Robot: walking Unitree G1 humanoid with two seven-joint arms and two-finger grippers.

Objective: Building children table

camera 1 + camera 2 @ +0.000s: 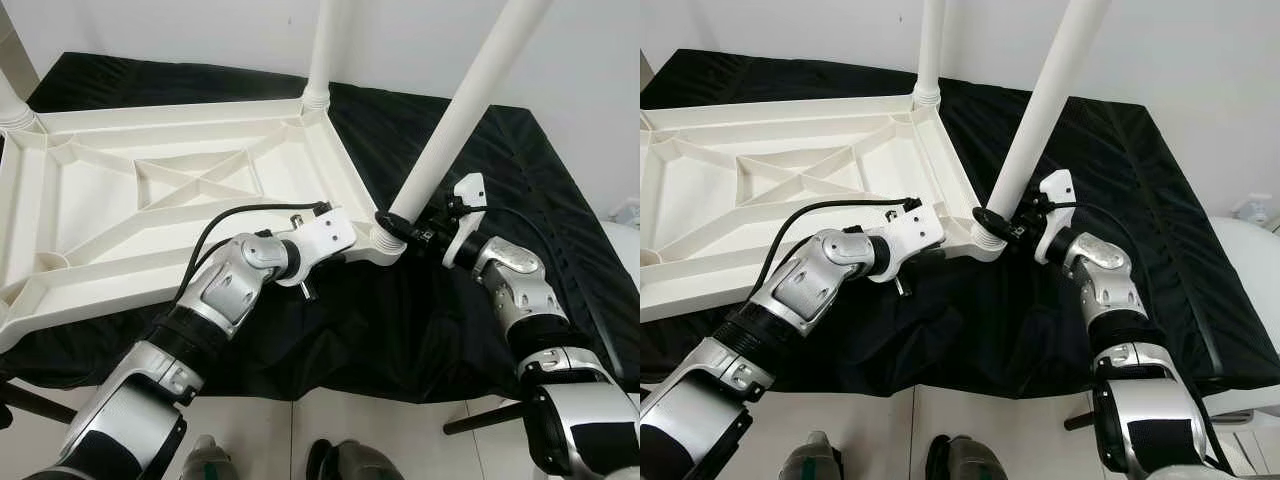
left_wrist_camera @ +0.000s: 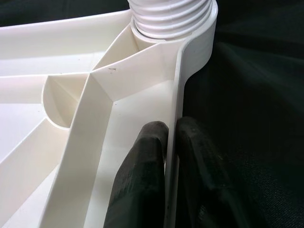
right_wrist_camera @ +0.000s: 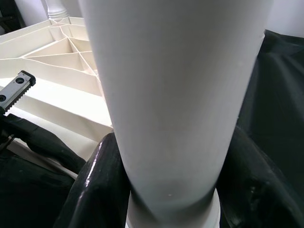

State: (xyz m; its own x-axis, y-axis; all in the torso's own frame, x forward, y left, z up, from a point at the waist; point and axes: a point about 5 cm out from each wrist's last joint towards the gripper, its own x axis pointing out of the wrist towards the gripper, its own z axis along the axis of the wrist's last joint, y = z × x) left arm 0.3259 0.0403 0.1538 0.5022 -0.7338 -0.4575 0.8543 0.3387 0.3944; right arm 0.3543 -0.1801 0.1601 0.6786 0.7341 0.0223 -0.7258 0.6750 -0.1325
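Currently steadying upturned white plastic ribbed tabletop [image 1: 150, 190] rim between closed left end effector [image 2: 167, 156]; clamping right end effector [image 1: 418, 236] around tilted white tubular leg [image 1: 462, 115] at corner socket just ahead; next straightening, screwing home.

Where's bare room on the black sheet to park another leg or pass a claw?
Free: the black sheet right of the tilted leg, out to its far edge, and the near strip below the tabletop. Crowded: the near corner socket, where the left claw pinches the rim and the right claw grips the leg's base.
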